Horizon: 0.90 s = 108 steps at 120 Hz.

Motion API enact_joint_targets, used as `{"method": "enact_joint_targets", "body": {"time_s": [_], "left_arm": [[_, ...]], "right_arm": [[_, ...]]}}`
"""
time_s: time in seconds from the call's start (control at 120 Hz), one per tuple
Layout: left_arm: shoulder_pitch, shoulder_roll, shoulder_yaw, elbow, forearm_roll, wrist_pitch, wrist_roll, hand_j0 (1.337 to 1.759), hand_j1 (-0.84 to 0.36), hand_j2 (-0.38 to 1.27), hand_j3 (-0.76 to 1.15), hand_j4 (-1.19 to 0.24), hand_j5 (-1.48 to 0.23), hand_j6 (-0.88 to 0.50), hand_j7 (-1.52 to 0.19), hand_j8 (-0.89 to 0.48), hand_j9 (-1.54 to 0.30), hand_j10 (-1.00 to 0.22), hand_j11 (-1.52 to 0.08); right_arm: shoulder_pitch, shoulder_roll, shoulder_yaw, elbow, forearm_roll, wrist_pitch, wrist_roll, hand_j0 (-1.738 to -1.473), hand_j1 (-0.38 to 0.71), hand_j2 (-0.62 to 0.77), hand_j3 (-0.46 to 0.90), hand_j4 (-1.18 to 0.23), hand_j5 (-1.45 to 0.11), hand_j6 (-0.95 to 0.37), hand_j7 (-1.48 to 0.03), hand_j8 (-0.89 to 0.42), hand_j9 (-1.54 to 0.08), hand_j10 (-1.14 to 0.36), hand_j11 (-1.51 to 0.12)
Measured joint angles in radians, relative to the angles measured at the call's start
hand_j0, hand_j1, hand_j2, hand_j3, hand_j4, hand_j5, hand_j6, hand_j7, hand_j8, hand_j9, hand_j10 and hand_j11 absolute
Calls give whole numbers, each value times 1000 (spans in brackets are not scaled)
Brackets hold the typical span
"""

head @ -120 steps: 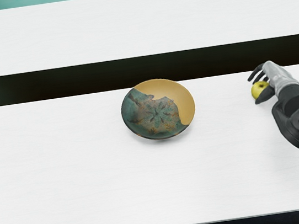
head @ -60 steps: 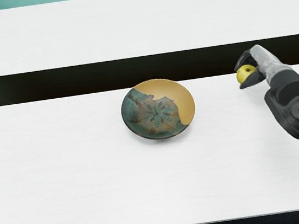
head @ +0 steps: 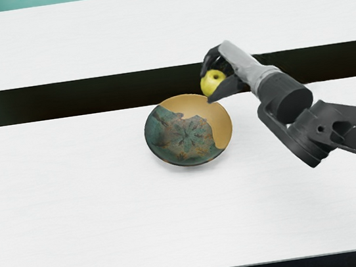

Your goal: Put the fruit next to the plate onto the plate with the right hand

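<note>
Head view gives me my right hand point(head: 227, 68), with its dark fingers point(head: 210, 58) curled around the small round yellow-green fruit point(head: 212, 82). The grip is closed on it, with the fingers over the top and the thumb underneath. The fruit sits just beyond the far-right rim of the round ceramic plate point(head: 188, 130), which is glazed ochre with a teal and rust floral pattern. The fruit is not on the plate, and the plate's bowl holds nothing. The thumb tip shows right at the plate's rim, but I cannot tell whether it touches. The grey and black forearm point(head: 323, 129) runs from the hand down to the plate's right and out at the picture's right edge. The plate rests on the white table point(head: 110, 216), close to its far edge. Behind the plate lies a dark band point(head: 60, 100), and the fruit shows against it. My left arm does not show.
</note>
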Motion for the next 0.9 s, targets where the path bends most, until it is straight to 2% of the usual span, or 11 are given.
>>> {"method": "enact_joint_targets", "body": {"time_s": [0.158, 0.275, 0.358, 0.467, 0.558, 0.725, 0.9], "left_arm": [[0, 0, 0, 0, 0, 0, 0, 1658, 336, 2, 0, -11, -14, -11, -14, -11, -14, -11, -14], [0, 0, 0, 0, 0, 0, 0, 1658, 336, 2, 0, -11, -14, -11, -14, -11, -14, -11, -14], [0, 0, 0, 0, 0, 0, 0, 1658, 336, 2, 0, -11, -14, -11, -14, -11, -14, -11, -14], [0, 0, 0, 0, 0, 0, 0, 1658, 336, 2, 0, -11, -14, -11, -14, -11, -14, -11, -14], [0, 0, 0, 0, 0, 0, 0, 1658, 336, 2, 0, -11, -14, -11, -14, -11, -14, -11, -14], [0, 0, 0, 0, 0, 0, 0, 1658, 336, 2, 0, -11, -14, -11, -14, -11, -14, -11, -14], [0, 0, 0, 0, 0, 0, 0, 1658, 336, 2, 0, -11, -14, -11, -14, -11, -14, -11, -14]], "right_arm": [[-2, 85, -14, 3, 2, 4, 0, -1650, 129, 134, 1, -827, -1231, -491, -1134, -333, -1213, -491, -1220], [-19, 106, -18, 1, 0, 3, -1, -1652, 162, 206, 1, -811, -1223, -490, -1117, -326, -1203, -493, -1204], [-25, 112, -16, -7, -6, -2, -2, -1654, 116, 124, 0, -649, -961, -446, -888, -324, -947, -447, -948], [-42, 118, -12, -10, -9, -5, -2, -1656, -48, 69, 0, -405, -595, -285, -552, -214, -587, -286, -587], [-73, 120, 35, -8, -9, -4, -3, -1656, -158, 45, 0, -259, -380, -183, -352, -137, -375, -183, -375], [-164, 109, 182, -4, -7, 32, -3, -1657, -265, 20, 0, -115, -168, -81, -156, -61, -166, -81, -166], [-369, 105, 534, -2, 32, 358, -3, -1658, -314, 9, 0, -49, -71, -35, -66, -26, -70, -35, -70]]}}
